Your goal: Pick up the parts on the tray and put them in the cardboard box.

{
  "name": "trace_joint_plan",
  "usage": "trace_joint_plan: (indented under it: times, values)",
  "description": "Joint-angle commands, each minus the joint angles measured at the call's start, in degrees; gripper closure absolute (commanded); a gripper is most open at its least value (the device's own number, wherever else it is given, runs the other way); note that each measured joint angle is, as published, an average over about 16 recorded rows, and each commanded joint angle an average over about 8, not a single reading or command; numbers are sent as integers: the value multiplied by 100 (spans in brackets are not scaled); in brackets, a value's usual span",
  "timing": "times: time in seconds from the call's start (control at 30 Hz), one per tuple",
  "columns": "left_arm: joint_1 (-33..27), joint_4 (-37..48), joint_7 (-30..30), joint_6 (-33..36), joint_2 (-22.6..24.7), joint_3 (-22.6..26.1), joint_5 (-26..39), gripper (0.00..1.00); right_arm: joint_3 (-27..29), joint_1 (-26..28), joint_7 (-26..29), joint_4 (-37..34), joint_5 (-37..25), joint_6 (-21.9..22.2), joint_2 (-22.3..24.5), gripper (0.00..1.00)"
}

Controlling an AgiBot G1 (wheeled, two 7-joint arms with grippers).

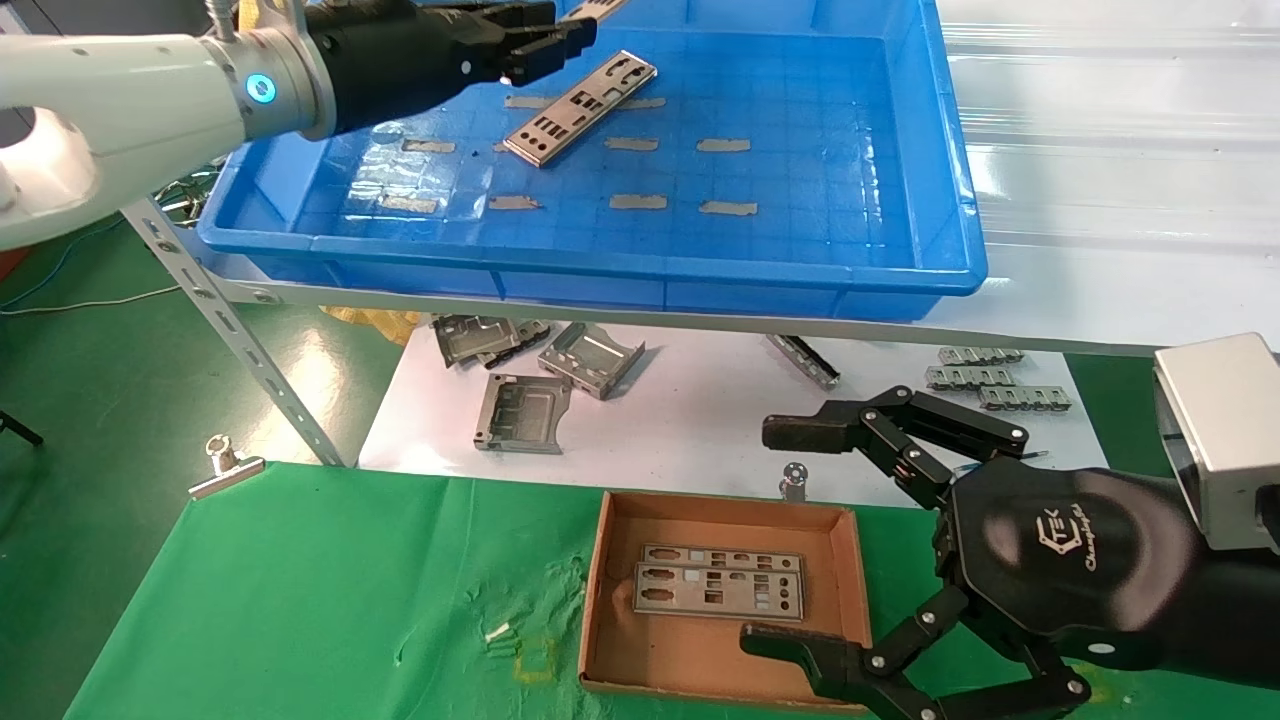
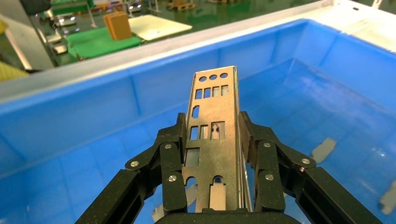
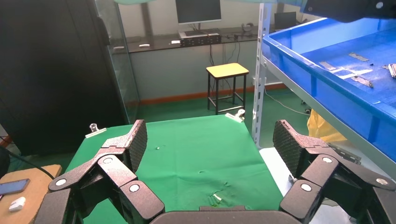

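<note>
My left gripper point(image 1: 545, 45) is over the back left of the blue tray point(image 1: 600, 262), shut on a silver punched plate point(image 2: 212, 100) held by its long edges; the plate's end pokes out past the fingers point(image 1: 597, 7). A second plate point(image 1: 580, 108) lies slanted on the tray floor just beside that gripper. The cardboard box point(image 1: 598, 570) sits on the green cloth in front, with two plates point(image 1: 720, 585) lying flat in it. My right gripper point(image 1: 780, 535) hovers at the box's right side, open and empty; its wrist view point(image 3: 211, 137) shows only green cloth between the pads.
Grey tape strips point(image 1: 725, 145) dot the tray floor. Below the shelf, folded grey brackets point(image 1: 520, 410) and toothed connector strips point(image 1: 990, 385) lie on a white sheet. A slanted metal shelf upright point(image 1: 230, 330) and a binder clip point(image 1: 225, 465) stand at the left.
</note>
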Motion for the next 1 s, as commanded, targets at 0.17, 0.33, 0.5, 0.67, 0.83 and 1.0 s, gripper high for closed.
trace_joint_plan:
  times: [0.17, 0.33, 0.5, 0.67, 0.83, 1.0]
  values:
    - [-59, -72, 242, 750, -175, -77, -141, 100, 0, 0, 0, 0, 0, 0, 0, 0]
    - [-27, -202, 514, 1881, -444, -153, -305, 100, 0, 0, 0, 0, 0, 0, 0, 0]
    - [16, -250, 836, 2693, -669, -156, -343, 100, 0, 0, 0, 0, 0, 0, 0, 0]
    - [84, -412, 1365, 3239, -890, -68, -218, 100, 0, 0, 0, 0, 0, 0, 0, 0]
    - [249, -695, 1870, 3706, -1110, 51, -74, 100, -1, 0, 0, 0, 0, 0, 0, 0]
    - [611, -1114, 2274, 3880, -1296, 137, -77, 100, -1, 0, 0, 0, 0, 0, 0, 0]
